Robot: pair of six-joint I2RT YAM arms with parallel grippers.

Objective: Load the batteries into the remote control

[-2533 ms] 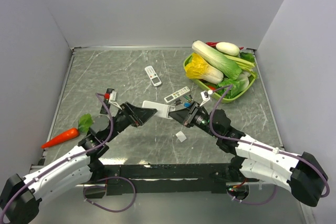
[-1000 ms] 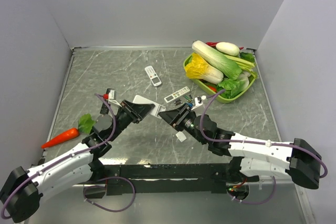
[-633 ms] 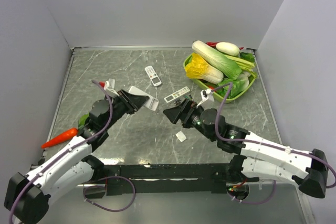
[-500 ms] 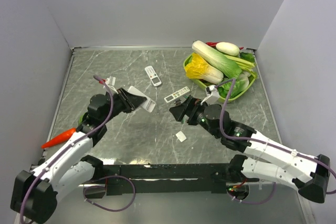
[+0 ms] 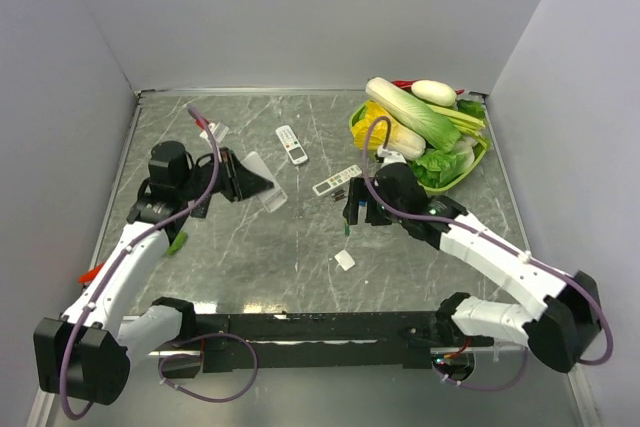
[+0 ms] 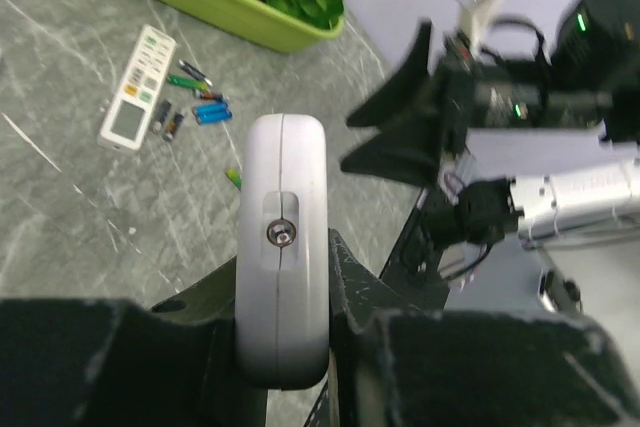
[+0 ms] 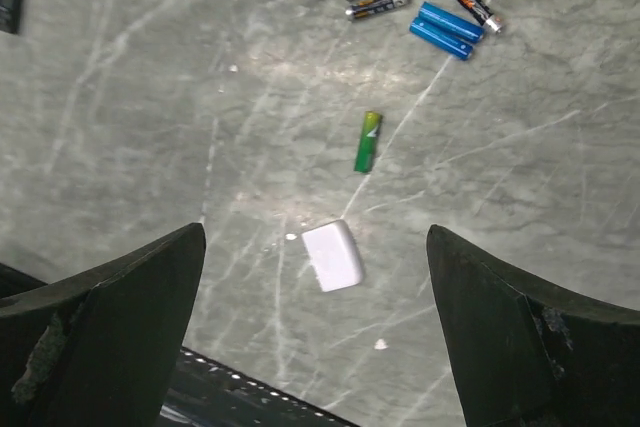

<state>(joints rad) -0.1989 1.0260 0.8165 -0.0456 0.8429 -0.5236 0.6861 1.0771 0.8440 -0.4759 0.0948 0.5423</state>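
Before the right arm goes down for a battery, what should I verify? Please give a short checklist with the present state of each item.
1. Left tool shut on remote: ok.
2. Right tool open and holding nothing: ok.
3. Green battery lies alone, nothing touching it: ok.
4. Cover apart from that battery: ok.
5. Battery bay of the held remote open and reachable: cannot tell.
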